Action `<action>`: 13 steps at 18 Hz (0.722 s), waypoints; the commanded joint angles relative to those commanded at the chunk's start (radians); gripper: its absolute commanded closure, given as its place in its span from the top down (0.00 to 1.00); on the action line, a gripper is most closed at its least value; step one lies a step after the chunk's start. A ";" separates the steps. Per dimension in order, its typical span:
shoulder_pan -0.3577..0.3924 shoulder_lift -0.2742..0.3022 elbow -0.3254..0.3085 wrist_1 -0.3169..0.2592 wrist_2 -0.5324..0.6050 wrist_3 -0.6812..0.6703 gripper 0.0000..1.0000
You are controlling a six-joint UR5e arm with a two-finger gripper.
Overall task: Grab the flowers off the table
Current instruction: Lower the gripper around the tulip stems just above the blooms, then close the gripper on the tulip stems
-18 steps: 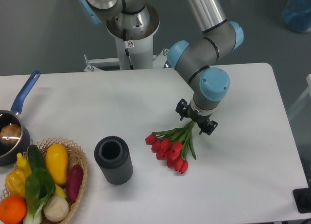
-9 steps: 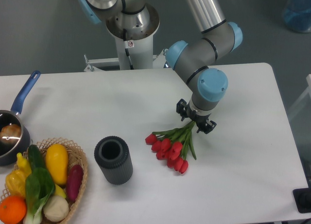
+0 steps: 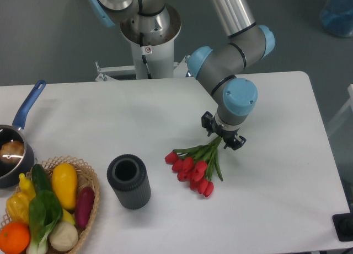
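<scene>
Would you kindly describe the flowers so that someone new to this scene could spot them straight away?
On the white table, look right of centre, just below the arm's end effector. There lie the flowers, a bunch of red tulip buds whose green stems run up under the end effector. Unlike the dark ribbed cylinder to their left, they are bright red and green.
</scene>
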 joint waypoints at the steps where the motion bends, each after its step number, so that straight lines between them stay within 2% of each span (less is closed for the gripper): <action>1: 0.000 0.000 0.000 0.000 -0.002 0.000 0.67; 13: -0.012 -0.002 0.002 0.003 -0.008 -0.015 0.67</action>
